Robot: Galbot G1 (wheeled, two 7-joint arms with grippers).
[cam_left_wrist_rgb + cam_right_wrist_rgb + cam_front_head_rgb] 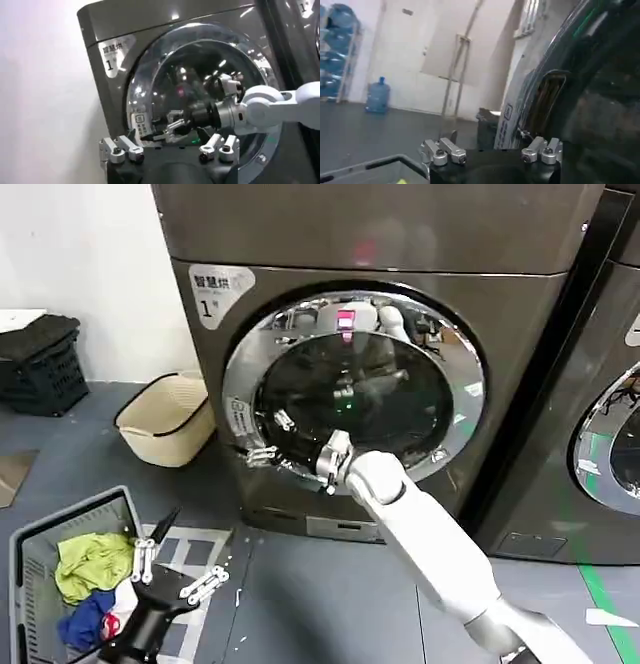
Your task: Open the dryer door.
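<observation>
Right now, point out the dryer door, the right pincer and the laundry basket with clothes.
dryer door (455, 344): head view, chrome ring, upper right part.
right pincer (262, 454): head view, between its fingertips at the door's left edge.
laundry basket (20, 569): head view, grey left wall.

Bare floor (330, 594) at lower centre gives open passage before the door (355, 389). Obstacles: beige basket (168, 419) at left, grey bin (45, 569) at lower left, neighbouring machine (590, 384) at right.
</observation>
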